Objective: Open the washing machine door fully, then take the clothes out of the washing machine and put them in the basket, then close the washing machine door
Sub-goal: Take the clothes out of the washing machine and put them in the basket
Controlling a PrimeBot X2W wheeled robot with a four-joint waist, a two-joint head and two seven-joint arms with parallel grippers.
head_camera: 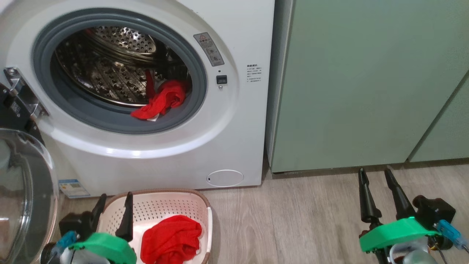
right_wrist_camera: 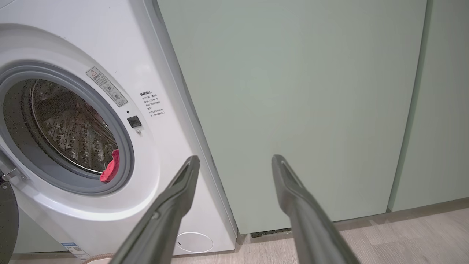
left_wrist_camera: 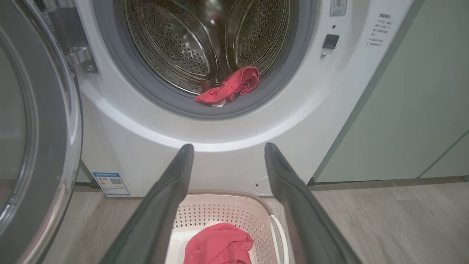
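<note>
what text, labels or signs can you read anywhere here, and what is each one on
"温馨提示:" seems to be the heading of the printed note on the washing machine front; the lines under it are too small to read.
Warning sticker beside the door opening: a red triangle sign; its text is too small to read.
Blue label at the machine's lower corner: a QR code; its text is blurred.
</note>
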